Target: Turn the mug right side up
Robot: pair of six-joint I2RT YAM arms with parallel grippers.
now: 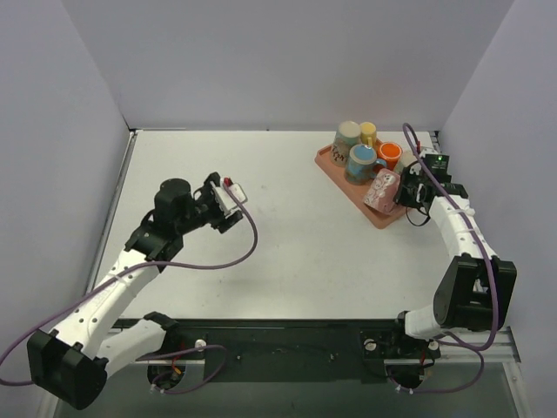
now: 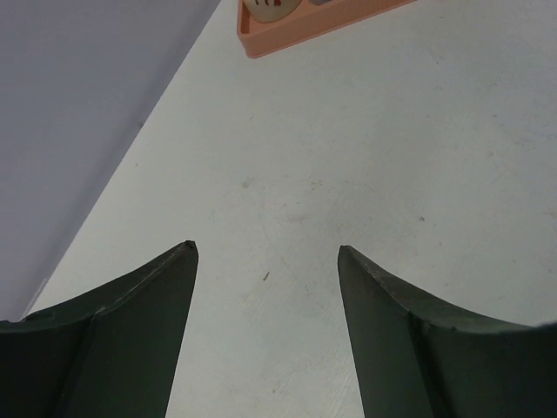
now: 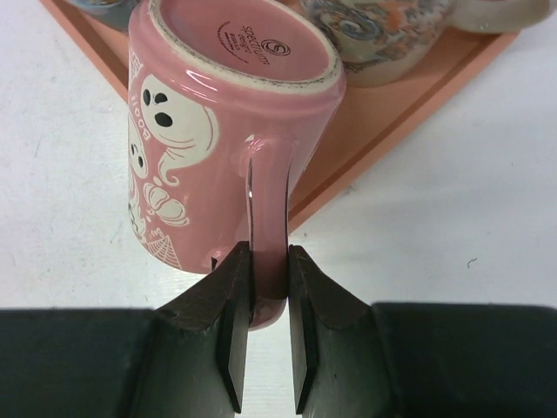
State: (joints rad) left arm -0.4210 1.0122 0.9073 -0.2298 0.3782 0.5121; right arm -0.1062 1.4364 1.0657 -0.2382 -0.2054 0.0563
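Pink mug [image 3: 218, 131], handle in right claw [image 3: 270, 258]

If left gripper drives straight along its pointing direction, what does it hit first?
Probably the table: the open left gripper looks angled down at it, with nothing in between. If it runs level instead, the pink tray corner comes next. Depth is hard to judge.

Far right of the white table [image 1: 287, 235] — a salmon tray [image 1: 323, 157], packed with mugs.

At the tray's far end sits a pale green mug [image 1: 348, 133] with a small yellow mug [image 1: 369, 132] just beside it; in front of them is a blue patterned mug [image 1: 359, 163], and an orange mug [image 1: 391, 155] close on its right — all bunched together. The tray lies at an angle to the table edges, and plain grey walls [image 1: 287, 61] close in the scene on three sides.
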